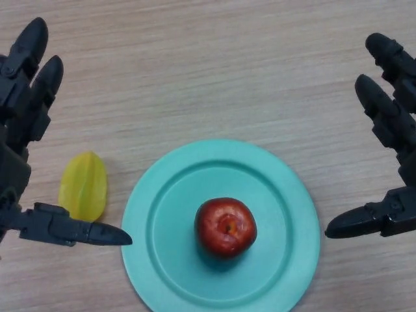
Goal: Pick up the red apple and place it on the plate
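A red apple (225,227) stands upright, stem hollow up, in the middle of a round teal plate (162,214) near the table's front. My left hand (19,123) is at the left edge, fingers straight and thumb pointing toward the plate's rim, holding nothing. My right hand (393,130) is at the right edge, also open, its thumb stretched toward the plate's right rim. Neither hand touches the apple or the plate.
A yellow star fruit (83,185) lies on the wooden table (208,71) just left of the plate, above my left thumb.
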Controlling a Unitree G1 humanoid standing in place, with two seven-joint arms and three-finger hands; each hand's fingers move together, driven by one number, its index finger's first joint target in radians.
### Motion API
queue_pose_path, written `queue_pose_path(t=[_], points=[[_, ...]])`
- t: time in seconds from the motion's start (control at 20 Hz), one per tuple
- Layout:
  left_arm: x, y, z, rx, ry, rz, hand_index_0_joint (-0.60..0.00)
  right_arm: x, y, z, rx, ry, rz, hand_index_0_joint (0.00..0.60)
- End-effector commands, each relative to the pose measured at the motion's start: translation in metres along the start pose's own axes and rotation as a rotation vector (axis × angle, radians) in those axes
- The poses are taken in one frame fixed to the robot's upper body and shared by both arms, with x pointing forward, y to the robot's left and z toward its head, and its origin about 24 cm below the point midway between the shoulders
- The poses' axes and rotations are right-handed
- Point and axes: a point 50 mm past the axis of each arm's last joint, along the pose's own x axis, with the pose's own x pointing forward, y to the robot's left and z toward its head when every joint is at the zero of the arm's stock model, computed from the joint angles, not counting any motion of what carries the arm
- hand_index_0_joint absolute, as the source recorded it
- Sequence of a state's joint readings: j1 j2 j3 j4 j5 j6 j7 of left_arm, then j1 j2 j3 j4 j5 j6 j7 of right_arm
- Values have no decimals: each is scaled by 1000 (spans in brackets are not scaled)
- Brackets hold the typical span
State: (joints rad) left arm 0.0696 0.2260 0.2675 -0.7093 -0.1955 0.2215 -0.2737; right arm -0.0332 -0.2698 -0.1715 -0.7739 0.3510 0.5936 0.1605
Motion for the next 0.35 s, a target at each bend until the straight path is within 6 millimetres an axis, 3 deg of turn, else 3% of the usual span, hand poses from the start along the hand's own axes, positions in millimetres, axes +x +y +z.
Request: queue_pose_path(t=[0.05, 0.35], points=[[1, 3, 26, 110, -132, -9, 0, -8, -1, 34, -81, -231, 30, 0], [1, 7, 26, 100, -140, 4, 0, -8, 5, 34, -96, -233, 58, 0]])
